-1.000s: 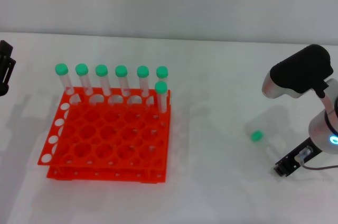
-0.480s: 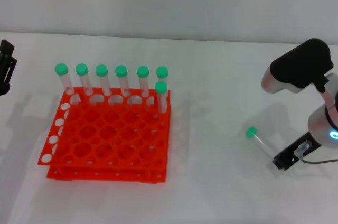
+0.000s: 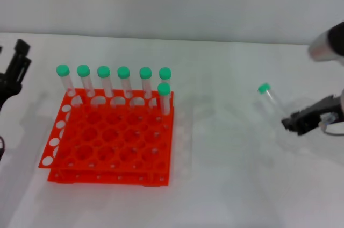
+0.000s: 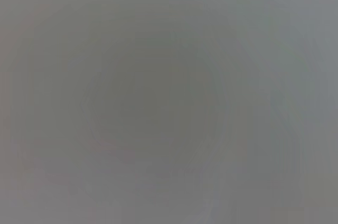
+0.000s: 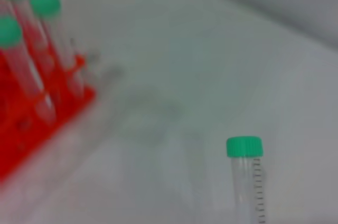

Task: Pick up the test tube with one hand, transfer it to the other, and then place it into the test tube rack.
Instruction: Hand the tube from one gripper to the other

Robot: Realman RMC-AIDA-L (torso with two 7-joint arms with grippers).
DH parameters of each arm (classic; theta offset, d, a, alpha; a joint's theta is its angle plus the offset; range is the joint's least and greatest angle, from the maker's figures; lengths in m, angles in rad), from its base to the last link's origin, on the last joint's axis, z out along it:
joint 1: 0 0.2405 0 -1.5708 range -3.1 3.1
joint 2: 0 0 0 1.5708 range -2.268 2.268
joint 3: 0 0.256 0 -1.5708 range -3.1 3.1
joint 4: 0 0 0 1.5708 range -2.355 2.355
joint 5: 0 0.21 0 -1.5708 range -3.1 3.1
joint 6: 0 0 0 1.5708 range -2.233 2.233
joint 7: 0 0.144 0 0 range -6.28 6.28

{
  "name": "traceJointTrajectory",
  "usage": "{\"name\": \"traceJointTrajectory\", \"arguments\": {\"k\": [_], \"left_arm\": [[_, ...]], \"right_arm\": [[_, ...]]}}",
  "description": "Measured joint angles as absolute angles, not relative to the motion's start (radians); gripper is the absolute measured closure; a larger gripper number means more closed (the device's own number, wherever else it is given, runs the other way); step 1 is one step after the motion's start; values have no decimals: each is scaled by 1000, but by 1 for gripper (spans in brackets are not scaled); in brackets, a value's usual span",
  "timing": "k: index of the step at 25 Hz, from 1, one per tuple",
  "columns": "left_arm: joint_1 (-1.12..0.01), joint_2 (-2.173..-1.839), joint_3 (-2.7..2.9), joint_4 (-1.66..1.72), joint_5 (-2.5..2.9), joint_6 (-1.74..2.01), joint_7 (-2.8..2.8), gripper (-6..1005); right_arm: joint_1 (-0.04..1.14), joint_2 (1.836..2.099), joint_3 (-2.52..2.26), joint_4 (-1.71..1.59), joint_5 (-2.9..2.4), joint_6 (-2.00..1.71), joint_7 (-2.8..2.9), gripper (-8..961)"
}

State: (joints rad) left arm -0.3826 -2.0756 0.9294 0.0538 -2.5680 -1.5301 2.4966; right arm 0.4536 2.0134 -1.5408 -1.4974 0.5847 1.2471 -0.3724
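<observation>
While right pincer [image 3: 293, 121] grips test tube [image 3: 271, 98] aloft, seven capped tubes [image 3: 123, 82] occupy rack [image 3: 107, 142].

Bright even light, faint shadows, blurred wrist views

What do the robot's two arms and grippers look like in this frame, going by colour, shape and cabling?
The right gripper is black and blocky, with a thin cable looping off beside it, and a silver-grey, rounded arm link shows above. The left gripper is black and slim, at the table's left edge. The left wrist view shows nothing usable.
</observation>
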Motion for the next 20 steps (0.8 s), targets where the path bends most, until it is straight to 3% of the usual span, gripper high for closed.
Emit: {"name": "traceJointTrajectory", "arguments": {"k": [9,20], "left_arm": [[-369,-2060,930,288,-2234,-1472,2185,294],[-448,-2042,929,427,-1948,-1454,1959,307]], "right_arm": [[290,2008,-1450,-1530,956,1016,-771,737],[277,2006,-1432,-1421,1258,983,-1099,721]]}}
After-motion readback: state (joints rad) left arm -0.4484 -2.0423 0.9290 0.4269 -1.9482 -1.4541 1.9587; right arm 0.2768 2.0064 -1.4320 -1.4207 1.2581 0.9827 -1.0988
